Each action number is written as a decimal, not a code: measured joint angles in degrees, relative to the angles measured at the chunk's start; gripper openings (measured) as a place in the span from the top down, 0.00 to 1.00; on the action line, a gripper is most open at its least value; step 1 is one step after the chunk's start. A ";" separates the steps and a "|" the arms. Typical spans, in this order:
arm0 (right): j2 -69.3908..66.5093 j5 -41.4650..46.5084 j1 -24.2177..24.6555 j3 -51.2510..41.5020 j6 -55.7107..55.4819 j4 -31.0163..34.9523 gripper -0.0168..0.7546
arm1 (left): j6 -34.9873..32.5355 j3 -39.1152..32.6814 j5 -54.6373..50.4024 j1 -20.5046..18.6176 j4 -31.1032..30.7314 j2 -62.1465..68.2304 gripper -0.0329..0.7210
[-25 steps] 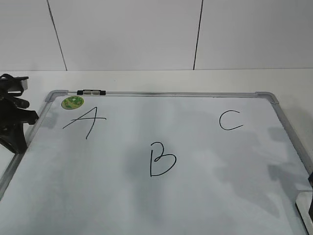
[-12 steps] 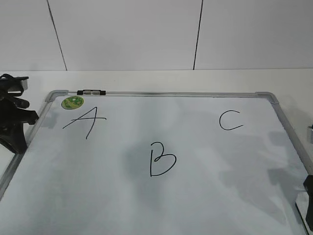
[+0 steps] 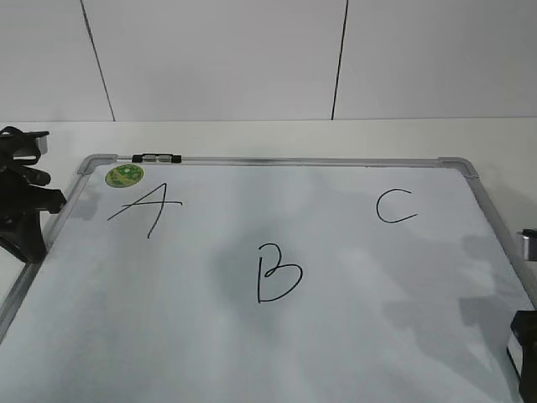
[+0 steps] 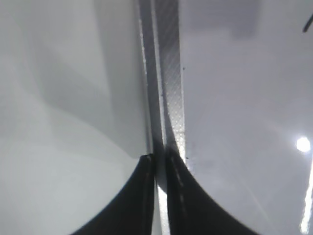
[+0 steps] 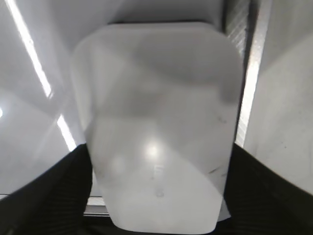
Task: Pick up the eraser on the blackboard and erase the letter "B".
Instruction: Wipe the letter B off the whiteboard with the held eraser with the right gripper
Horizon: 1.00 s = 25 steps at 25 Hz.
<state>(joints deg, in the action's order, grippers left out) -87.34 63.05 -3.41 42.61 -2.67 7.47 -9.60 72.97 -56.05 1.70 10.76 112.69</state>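
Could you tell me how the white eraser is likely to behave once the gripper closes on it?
The eraser looks like a rigid plastic block, so it should not flex. Its glossy, rounded top suggests it could slip. Its broad, flat shape makes rolling unlikely.

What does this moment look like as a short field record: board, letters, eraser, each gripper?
board: blackboard lies flat, grey frame, green sticker at far left corner
letters: A, letter "B" and C, all unerased
eraser: eraser sits on the board beside the frame's right edge
right gripper: right gripper open, fingers on either side of the eraser; contact cannot be told
left gripper: left gripper shut, empty, over the board's left frame edge
progress: erasing not yet begun
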 joint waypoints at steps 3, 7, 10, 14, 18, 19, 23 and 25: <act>-0.48 0.12 0.00 0.00 0.00 0.00 0.14 | 0.00 0.00 0.00 0.00 0.00 0.00 0.92; -0.47 0.29 0.00 0.00 0.00 0.04 0.16 | 0.00 0.00 0.00 0.00 0.00 0.00 0.92; -0.47 0.39 0.00 0.00 0.11 -0.07 0.22 | 0.00 0.00 0.00 0.00 0.00 0.00 0.92; -0.47 0.39 0.00 0.09 0.22 -0.15 0.25 | 0.00 0.00 0.00 0.00 0.00 0.00 0.92; -0.47 0.39 0.00 0.09 0.22 -0.15 0.25 | 0.00 0.00 0.00 0.00 0.00 0.00 0.92; -0.47 0.39 0.00 0.13 0.22 -0.15 0.25 | 0.00 0.00 0.00 0.00 0.00 0.00 0.92; -0.50 0.28 0.00 1.39 0.30 -0.40 0.25 | 0.00 0.00 0.04 0.00 0.00 0.00 0.92; -0.50 0.28 0.00 2.94 0.30 -1.34 0.25 | 0.00 0.00 0.04 0.00 0.00 0.00 0.92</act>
<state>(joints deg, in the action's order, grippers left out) -87.84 63.33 -3.41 45.55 -2.37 6.12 -9.60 72.97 -56.01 1.70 10.76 112.69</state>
